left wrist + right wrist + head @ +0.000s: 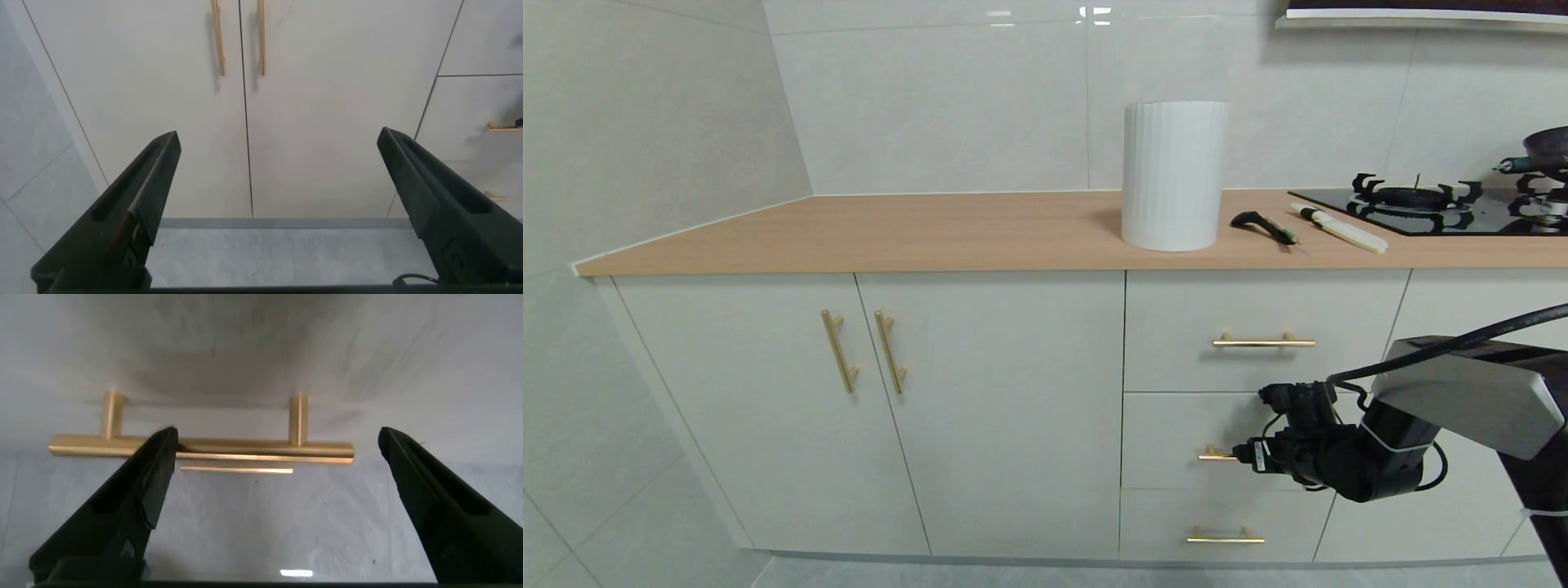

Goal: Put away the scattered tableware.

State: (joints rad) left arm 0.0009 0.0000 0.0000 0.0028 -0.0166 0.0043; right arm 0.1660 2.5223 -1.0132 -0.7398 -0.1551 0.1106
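Two long pieces of tableware lie on the wooden tabletop (pixel 890 233), between a white ribbed cylinder (pixel 1174 175) and the stove (pixel 1421 208). The black tool (pixel 1263 226) is just beside the cylinder. Its long axis goes from back-left to front-right. The curved black end points to the cylinder and the small green end points to the front edge. The pale tool (pixel 1338 227) lies near it, apart from it, along almost the same line. It is cream-coloured and slim, with a dark-green end towards the wall and a pale end towards the front right, close to the stove's corner. The cylinder stands upright and is open at the top.

The right pincer (pixel 278 437) is low in front of the drawers, at the middle drawer (pixel 1168 441). Its fingers are spread wide and pinch nothing. The golden handle (pixel 200 447) of this drawer is a level bar that lies across just before the fingertips. I cannot tell if one finger touches it.

The left pincer (pixel 278 140) is also spread wide and holds nothing. It faces the two cabinet doors (pixel 343 106) with their upright golden handles, above the grey floor (pixel 278 249).
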